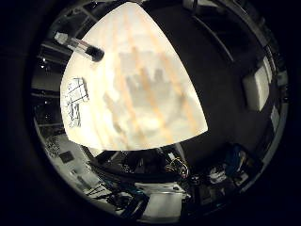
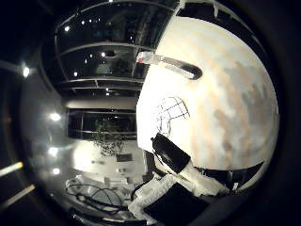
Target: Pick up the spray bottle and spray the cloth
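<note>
The spray bottle [image 1: 83, 48], with a pale, clear body and a dark end, is on the pale table [image 1: 179, 66] near one edge; it seems to lie on its side. It also shows in the thumb side view [image 2: 175, 65]. The cloth [image 1: 75, 102], white with dark grid lines, lies flat near the table's edge, a short way from the bottle; the thumb side view shows it too [image 2: 169, 115]. My hand [image 2: 177, 168] is well above the table, and a black and white finger reaches out beside the cloth. The hand's shadow [image 1: 141, 89] falls on the table's middle with fingers spread.
The table's edge [image 2: 143, 113] drops off to a dark room with windows, ceiling lights and a potted plant [image 2: 106, 141]. Chairs and other furniture [image 1: 256, 87] stand on the dark floor beyond the table's far side.
</note>
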`<move>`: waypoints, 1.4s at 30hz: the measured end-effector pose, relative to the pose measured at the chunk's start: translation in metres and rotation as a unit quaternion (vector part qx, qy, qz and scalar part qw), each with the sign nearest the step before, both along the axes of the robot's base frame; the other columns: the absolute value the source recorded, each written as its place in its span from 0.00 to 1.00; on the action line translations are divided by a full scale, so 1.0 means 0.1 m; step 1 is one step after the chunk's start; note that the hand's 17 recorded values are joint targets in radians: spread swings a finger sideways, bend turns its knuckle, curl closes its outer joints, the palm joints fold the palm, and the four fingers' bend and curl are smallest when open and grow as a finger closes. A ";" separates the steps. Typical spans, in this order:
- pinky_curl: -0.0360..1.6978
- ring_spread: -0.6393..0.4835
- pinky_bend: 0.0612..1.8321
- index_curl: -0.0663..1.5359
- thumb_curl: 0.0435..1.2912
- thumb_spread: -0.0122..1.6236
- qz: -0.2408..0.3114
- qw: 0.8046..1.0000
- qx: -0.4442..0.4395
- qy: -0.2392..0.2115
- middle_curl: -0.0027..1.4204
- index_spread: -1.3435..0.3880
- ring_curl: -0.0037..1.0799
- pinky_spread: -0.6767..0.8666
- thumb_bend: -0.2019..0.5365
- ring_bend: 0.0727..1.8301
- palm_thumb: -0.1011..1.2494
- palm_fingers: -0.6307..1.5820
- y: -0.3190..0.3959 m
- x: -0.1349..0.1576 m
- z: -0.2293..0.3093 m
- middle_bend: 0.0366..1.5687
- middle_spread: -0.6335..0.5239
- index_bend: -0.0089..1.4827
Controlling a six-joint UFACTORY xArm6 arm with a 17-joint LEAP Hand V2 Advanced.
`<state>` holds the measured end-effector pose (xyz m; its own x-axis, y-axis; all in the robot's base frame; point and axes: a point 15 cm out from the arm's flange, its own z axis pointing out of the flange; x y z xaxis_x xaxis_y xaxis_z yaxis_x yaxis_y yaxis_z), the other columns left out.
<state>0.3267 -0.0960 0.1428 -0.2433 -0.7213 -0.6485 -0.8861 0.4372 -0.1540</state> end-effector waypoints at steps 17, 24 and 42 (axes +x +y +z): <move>0.17 0.74 0.27 0.21 0.20 0.68 -0.026 0.989 0.099 -0.108 0.25 0.67 0.23 0.68 0.24 0.24 0.42 0.33 0.16 0.71 -0.21 0.18 0.66 0.11; 0.17 0.74 0.26 0.21 0.21 0.68 -0.032 0.981 0.153 -0.118 0.25 0.67 0.23 0.68 0.24 0.23 0.42 0.33 0.28 1.00 -0.27 0.17 0.66 0.11; 0.18 0.74 0.24 0.21 0.21 0.68 -0.008 0.976 0.190 -0.107 0.25 0.67 0.24 0.68 0.24 0.22 0.44 0.33 0.69 1.42 -0.43 0.15 0.66 0.11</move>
<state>0.4692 -0.0273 0.0997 -0.0820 -0.4161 -0.9056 -0.8441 0.5121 -0.1589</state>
